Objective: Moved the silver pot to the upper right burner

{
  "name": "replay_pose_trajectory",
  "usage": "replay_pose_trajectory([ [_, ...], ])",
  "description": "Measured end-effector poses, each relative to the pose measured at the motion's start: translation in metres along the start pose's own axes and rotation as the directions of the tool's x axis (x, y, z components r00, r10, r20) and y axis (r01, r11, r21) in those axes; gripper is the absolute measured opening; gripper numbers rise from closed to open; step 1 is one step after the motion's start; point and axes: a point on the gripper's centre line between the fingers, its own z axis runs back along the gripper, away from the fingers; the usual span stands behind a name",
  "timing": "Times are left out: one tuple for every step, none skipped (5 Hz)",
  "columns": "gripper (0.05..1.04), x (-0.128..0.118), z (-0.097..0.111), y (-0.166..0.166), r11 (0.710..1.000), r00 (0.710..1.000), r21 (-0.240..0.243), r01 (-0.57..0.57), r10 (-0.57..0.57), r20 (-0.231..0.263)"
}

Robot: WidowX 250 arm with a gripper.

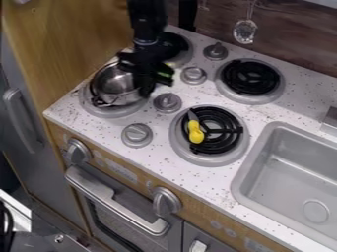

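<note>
1. The silver pot is at the lower left burner, its opening facing up. Whether its base touches the burner or is held just above it, I cannot tell.
2. The black gripper hangs down from the top edge, at the right side of the silver pot, and overlaps its rim in the camera view. I cannot tell if it is released, clenched or grasping the rim — dark parts merge there.
3. The upper left burner lies behind the gripper, partly hidden by it.
4. The upper right burner has a black coil in a grey ring, well apart from the silver pot.
5. On the lower right burner lies a yellow-handled utensil — its grey end points away from the oven side, across the black coil.
6. Four grey stove-top knobs stand on the speckled white counter, between and beside the burners.
7. The grey sink is set in to the right of the lower right burner.
8. Below the counter are two silver front knobs and the oven handle.
9. A shiny ladle-like utensil hangs against the brown wooden back wall.
</note>
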Motion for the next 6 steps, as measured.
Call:
replay_pose_trajectory([
  [0.071,-0.005,0.030,-0.047,0.992,0.989,0.013,0.129,-0.129,0.069],
  [0.071,-0.009,0.034,-0.094,0.966,0.960,0.012,0.260,-0.259,0.101],
  [0.071,-0.002,0.039,-0.138,0.934,0.925,0.020,0.356,-0.355,0.136],
  [0.071,0.008,0.023,-0.165,0.905,0.896,0.028,0.425,-0.424,0.131],
  [0.071,0.034,0.017,-0.171,0.892,0.881,0.069,0.447,-0.452,0.142],
  [0.071,0.054,0.010,-0.179,0.891,0.878,0.041,0.451,-0.452,0.158],
])
